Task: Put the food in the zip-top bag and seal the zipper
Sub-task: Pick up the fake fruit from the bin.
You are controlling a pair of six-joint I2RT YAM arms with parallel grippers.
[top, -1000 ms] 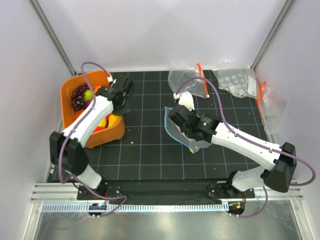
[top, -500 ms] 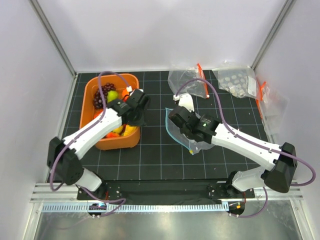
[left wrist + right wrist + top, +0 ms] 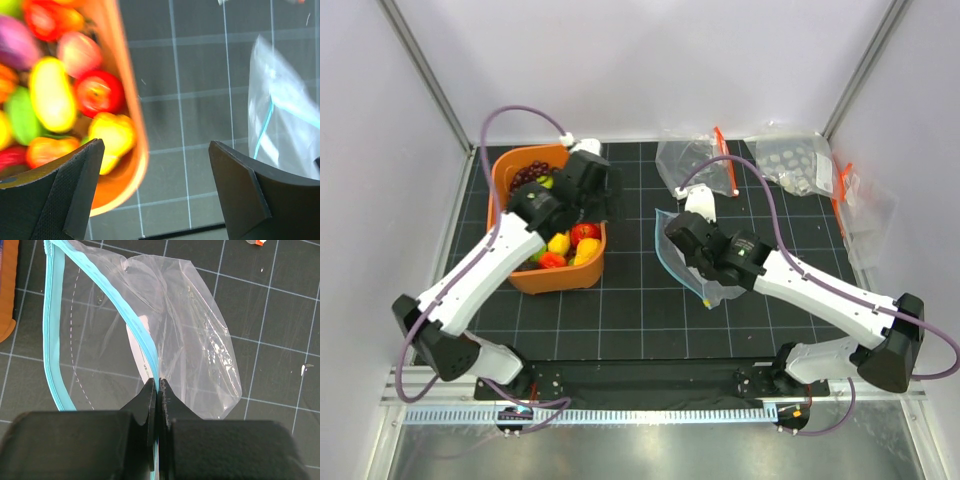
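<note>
Early going, by the look of things: nothing bagged yet, nothing sealed. On the dark gridded counter [image 3: 620, 320], to the left, an orange basket [image 3: 555, 283] heaped with the food [image 3: 100, 92]: glossy red, yellow, orange and green pieces, dark grapes at the far end. Just right of centre, near the basket but apart from it, the zip-top bag [image 3: 190, 325]: clear, crinkled, empty, mouth turned toward the basket and gaping in a loop. Along that mouth, the zipper [image 3: 52, 330], a thin teal strip, unjoined. Pinched tight on one lip of it, the right hand [image 3: 159, 387]. Above the basket's right rim, spread wide and holding nothing, the left hand [image 3: 154, 150]. Left to do, judging from this: picking up each piece, loading the bag, then pressing the strip shut.
</note>
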